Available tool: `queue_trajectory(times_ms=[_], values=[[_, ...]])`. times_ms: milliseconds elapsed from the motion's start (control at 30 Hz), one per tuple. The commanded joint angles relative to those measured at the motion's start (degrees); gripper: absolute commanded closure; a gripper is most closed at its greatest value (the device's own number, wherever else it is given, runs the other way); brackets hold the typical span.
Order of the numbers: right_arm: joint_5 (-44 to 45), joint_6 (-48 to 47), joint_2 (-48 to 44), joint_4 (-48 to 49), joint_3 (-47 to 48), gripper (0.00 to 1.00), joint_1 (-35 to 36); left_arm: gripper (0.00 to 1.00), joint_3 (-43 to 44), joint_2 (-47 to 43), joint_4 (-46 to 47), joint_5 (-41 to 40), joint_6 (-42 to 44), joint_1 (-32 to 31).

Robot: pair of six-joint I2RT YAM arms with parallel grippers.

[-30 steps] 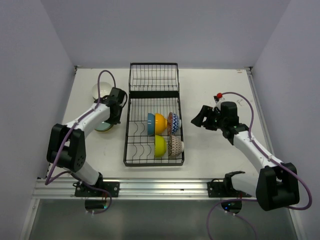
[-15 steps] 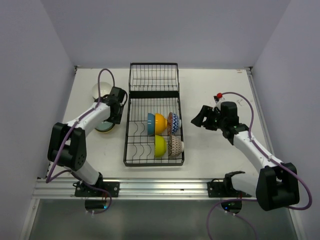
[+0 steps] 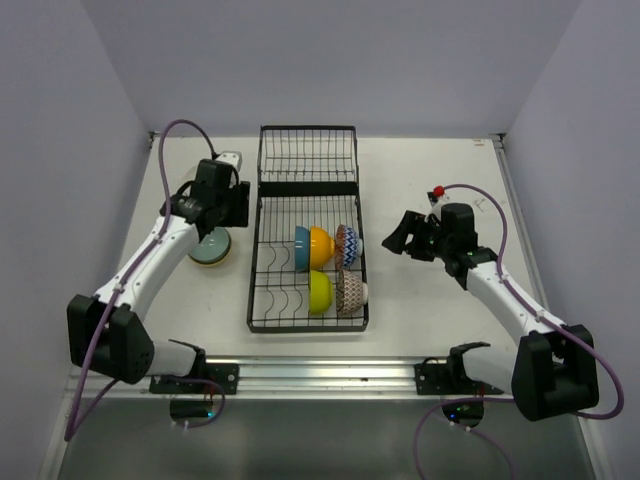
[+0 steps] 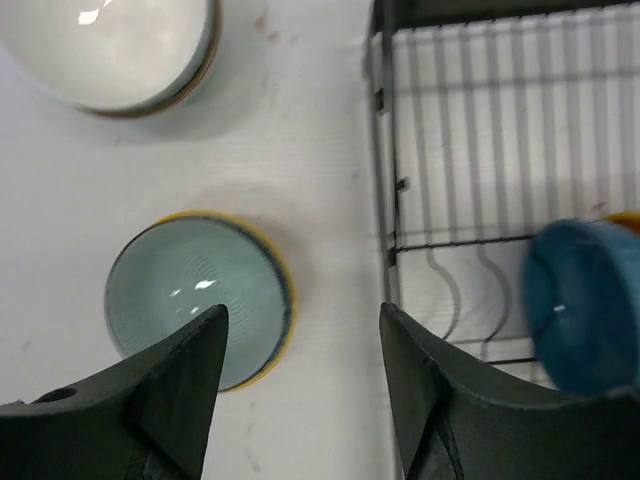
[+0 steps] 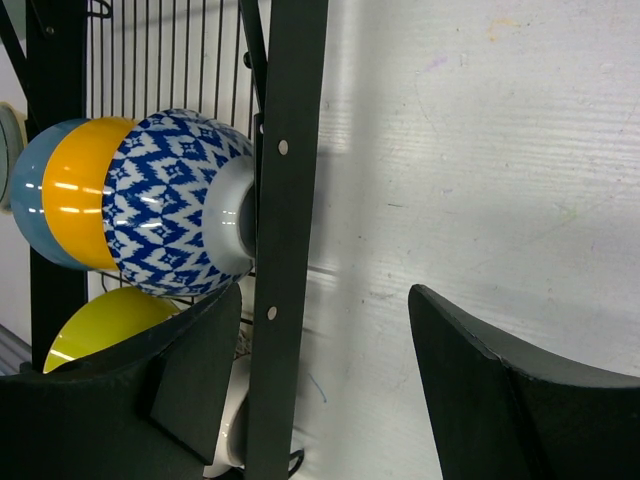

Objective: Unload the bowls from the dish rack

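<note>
Dish rack (image 3: 308,188), long, black wire, short section at the far end and a longer one near, sits mid desk (image 3: 430,310) and still holds five small round bowls on edge in the longer section. The far row has a plain blue bowl (image 3: 300,247), an orange bowl (image 3: 320,246) and a blue-and-white zigzag bowl (image 3: 347,245) nested together. The near row has a yellow-green bowl (image 3: 320,291) and a brown zigzag bowl (image 3: 351,291). The short section looks empty. Already out, on the desk left of the rack: a glossy white bowl (image 4: 110,50), and nearer the arms a pale mint green bowl (image 4: 195,300) with a yellow rim showing under it. That rim is probably another bowl it is stacked on, but I cannot tell for sure. So roughly three are unloaded and five are left, under half done by my count. Left gripper (image 4: 300,330) hangs above the mint bowl and the rack's left edge with fingers apart and nothing between them. Right gripper (image 5: 325,300) is also spread wide and empty, low over the desk just beside the rack's right rim and facing the blue zigzag bowl. That bowl looks like the likely next pick for that arm, and the blue bowl is the nearest one for the left.
</note>
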Motion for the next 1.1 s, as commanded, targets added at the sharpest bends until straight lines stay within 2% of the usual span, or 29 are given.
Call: queue_trajectory(times_ms=[0,33,100,133,233,367,800,933,1067], values=[[-0.31,-1.0,0.3,1.58,0.43,0.28,-0.28,0.34,-3.89,-7.07,8.66,14.91,-5.26,0.32],[-0.22,-1.09,0.39,1.4,0.43,0.28,-0.2,0.34,-5.22,-8.32,12.77,21.56,-6.84,0.32],[-0.22,-1.27,0.47,1.31,0.52,0.28,-0.2,0.34,-8.65,-11.13,17.27,27.31,-11.49,0.32],[-0.05,-1.18,0.39,1.22,0.52,0.28,-0.2,0.35,-11.8,-11.93,21.65,32.73,-13.0,0.32],[-0.13,-1.27,0.39,1.05,0.43,0.28,-0.2,0.35,-17.87,-13.95,29.83,40.75,-18.28,0.32],[-0.4,-1.18,0.39,1.14,0.34,0.28,-0.2,0.36,-24.9,-16.15,41.71,47.45,-23.46,0.14],[-0.31,-1.27,0.65,1.05,0.17,0.28,-0.11,0.4,-31.69,-14.22,48.32,44.39,-25.49,-5.74],[-0.4,-1.27,0.74,1.13,0.17,0.28,-0.2,0.41,-31.52,-12.73,46.92,41.06,-24.62,-8.9],[-0.31,-1.27,0.83,1.22,0.17,0.28,-0.2,0.41,-32.39,-11.85,47.97,40.61,-24.18,-9.52]])
